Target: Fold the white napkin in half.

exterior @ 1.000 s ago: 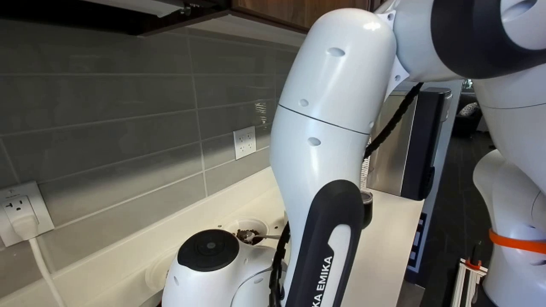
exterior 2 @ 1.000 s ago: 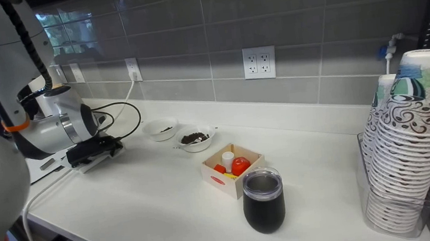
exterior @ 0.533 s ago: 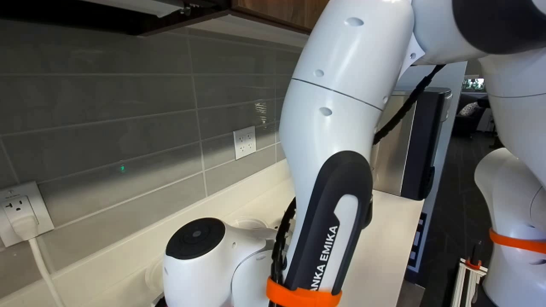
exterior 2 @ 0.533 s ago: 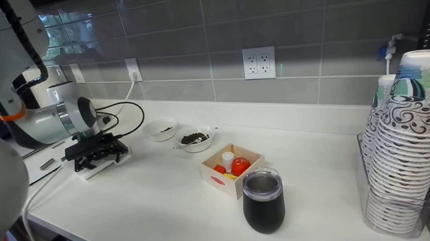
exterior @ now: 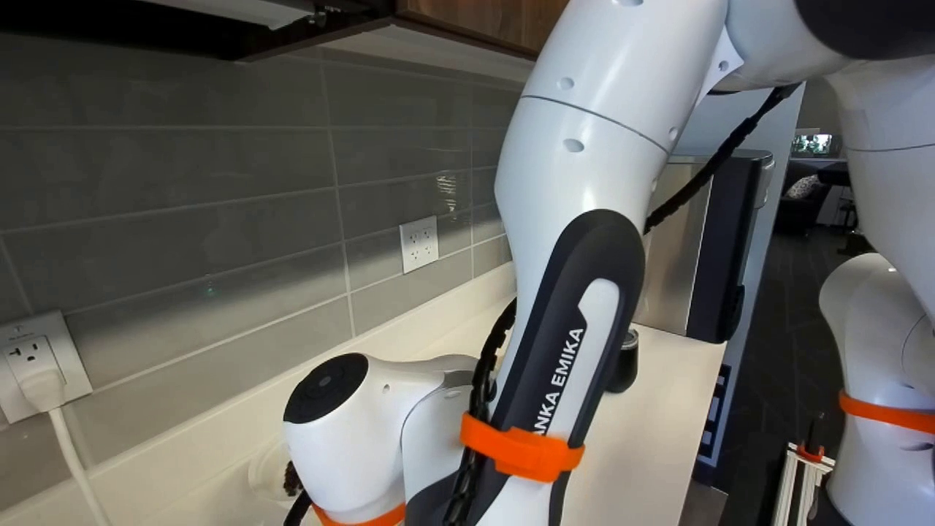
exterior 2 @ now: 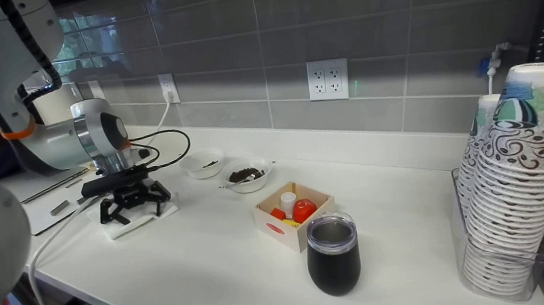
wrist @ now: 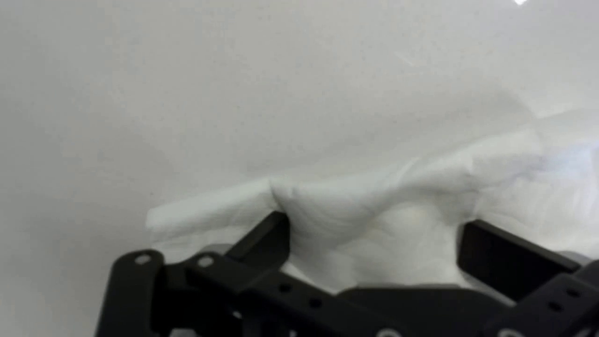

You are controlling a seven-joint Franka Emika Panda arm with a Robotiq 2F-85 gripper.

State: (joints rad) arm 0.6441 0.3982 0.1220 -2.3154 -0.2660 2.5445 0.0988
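The white napkin (exterior 2: 145, 221) lies on the counter under my gripper in an exterior view. In the wrist view the napkin (wrist: 402, 234) is rumpled, with a raised, wavy folded edge running across it and a crease by the left finger. My gripper (wrist: 376, 233) is open in the wrist view, its black fingers (wrist: 503, 257) wide apart with the napkin beneath and between them. The gripper (exterior 2: 141, 215) also shows in an exterior view, pointing down at the napkin with its fingertips low over it or touching it. Part of the napkin is hidden by the gripper.
Two small white bowls (exterior 2: 204, 163) (exterior 2: 248, 184) with dark contents stand near the wall. A wooden box (exterior 2: 280, 232) with toys and a black tumbler (exterior 2: 334, 267) stand further right. Stacked paper cups (exterior 2: 515, 207) are at the far right. A white cable (exterior 2: 45, 252) runs left of the napkin.
My gripper has moved right and nearer the counter's front in an exterior view, and has turned to point more downward. The napkin's visible edge has shifted the same way.
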